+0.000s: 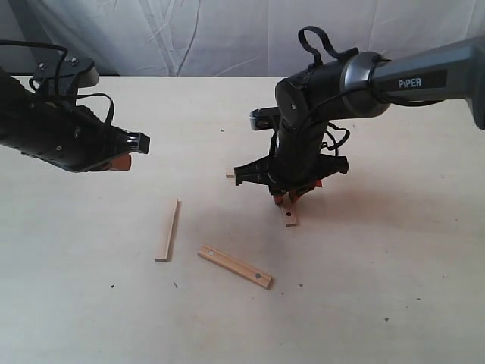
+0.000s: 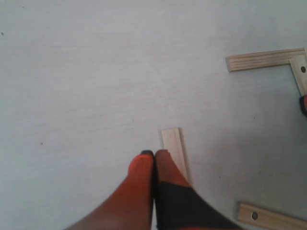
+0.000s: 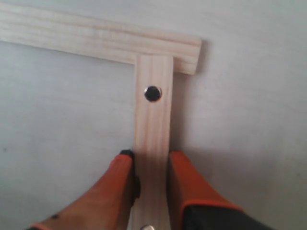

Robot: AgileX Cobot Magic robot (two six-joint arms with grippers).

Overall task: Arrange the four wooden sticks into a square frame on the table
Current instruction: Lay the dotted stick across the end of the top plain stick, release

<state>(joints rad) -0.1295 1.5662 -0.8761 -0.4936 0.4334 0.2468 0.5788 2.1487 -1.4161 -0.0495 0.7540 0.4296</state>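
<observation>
**Item 1.** My right gripper (image 3: 151, 160). Its orange fingers pinch a short flat pale-wood strip with a dark hole near its end (image 3: 152, 120) from both sides. The strip lies flat on the wide pale cream table (image 1: 394, 288).

**Item 2.** Plain pale-wood strip without holes (image 3: 96, 40). It lies flat and touches the far end of the pinched strip at a right angle, making one corner of a square. Its tip juts slightly past the joint. In the exterior view my right arm hides most of it.

**Item 3.** My left gripper (image 2: 153, 154). Its fingertips are pressed together with nothing between them. It hangs at nine o'clock from my right gripper, over bare table to the left of Item 4.

**Item 4.** Second plain pale strip (image 1: 168, 230). It lies alone on the table at eight o'clock from my right gripper.

**Item 5.** Second holed pale strip (image 1: 235, 266). It has a dark hole near each end and lies at seven o'clock from my right gripper, near Item 4 but apart from it.
</observation>
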